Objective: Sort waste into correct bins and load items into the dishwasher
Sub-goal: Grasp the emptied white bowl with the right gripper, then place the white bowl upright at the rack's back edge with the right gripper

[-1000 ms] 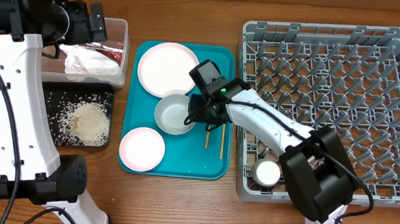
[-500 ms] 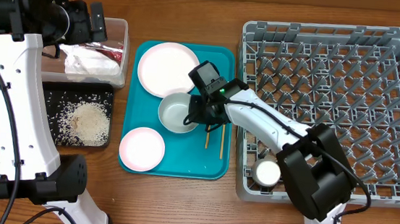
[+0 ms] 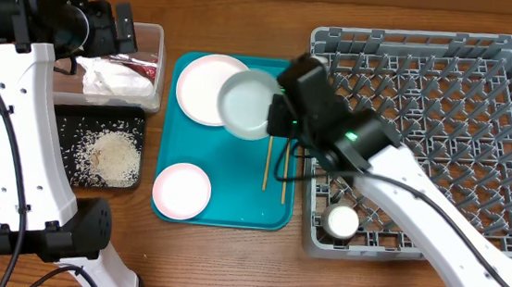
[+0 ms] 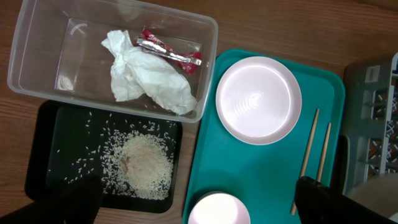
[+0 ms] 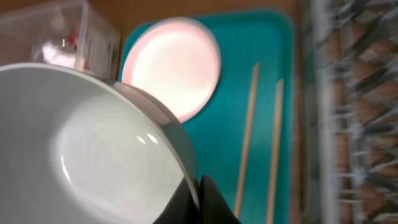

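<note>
Above the teal tray (image 3: 231, 211): white bowl (image 3: 245, 104) raised by the right gripper (image 5: 196, 194).
A second ago the bowl sat on the tray. Now it hangs tilted, its rim clamped between the fingers, with the chopsticks (image 3: 274, 168) beneath the gripper and the dish rack (image 3: 414, 38) beside it. Racking is likely next. The bowl's inside is glossy and empty.

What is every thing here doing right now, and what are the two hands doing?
Bowl, in the air over the teal tray, rim pinched.
Right hand, shut on bowl.
Left hand, open, empty.
Large plate, flat on teal tray.
Small plate, flat on teal tray.
Chopsticks, lying side by side on teal tray.
Cup, in dish rack.
Napkin, crumpled in clear tub.
Wrapper, in clear tub.
Rice, heaped in black tray.
</note>
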You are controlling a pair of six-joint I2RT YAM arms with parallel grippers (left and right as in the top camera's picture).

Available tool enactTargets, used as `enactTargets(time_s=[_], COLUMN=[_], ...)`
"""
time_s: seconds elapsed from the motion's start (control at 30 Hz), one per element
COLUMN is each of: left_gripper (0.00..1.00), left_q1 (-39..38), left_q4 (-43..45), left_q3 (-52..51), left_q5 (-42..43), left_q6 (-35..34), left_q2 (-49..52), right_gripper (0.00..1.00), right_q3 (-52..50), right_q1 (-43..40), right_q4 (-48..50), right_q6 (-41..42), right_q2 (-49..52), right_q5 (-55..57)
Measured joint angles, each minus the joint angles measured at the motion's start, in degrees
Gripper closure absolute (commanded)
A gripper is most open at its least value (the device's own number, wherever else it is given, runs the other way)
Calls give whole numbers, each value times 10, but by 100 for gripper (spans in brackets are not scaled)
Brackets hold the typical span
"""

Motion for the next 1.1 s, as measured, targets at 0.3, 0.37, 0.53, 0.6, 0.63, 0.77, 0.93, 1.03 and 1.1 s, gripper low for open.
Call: enactTargets(time_s=[0.3,0.37,0.53,0.6,0.63,0.77,0.93,1.03,1.1], left_gripper=[0,0,0,0,0,0,0,0,0], left_q1=[0,0,0,0,0,0,0,0,0], left_q4=[0,0,1,2,2,2,1,2,2], left_q3=[0,0,0,0,0,0,0,0,0], left_q5=[0,0,0,0,0,0,0,0,0], left_q6=[0,0,0,0,0,0,0,0,0], left_q2=[0,0,0,0,0,0,0,0,0], right_gripper=[96,96,96,96,96,96,96,96,96], right_q3=[0,0,1,2,1,1,1,1,1], right_q1=[0,-1,-38,-61,-81,-117,-132,-134,-134], right_q4=[-9,10,151,197,237,328,398,414,426], right_q6=[-2,-6,-103,-153,-201,-321,-451,-507,-527], right_q2=[-21,-14,42,68,95,156,206,225,235], right_q5=[358,435,572,591,605,621,621,601,595])
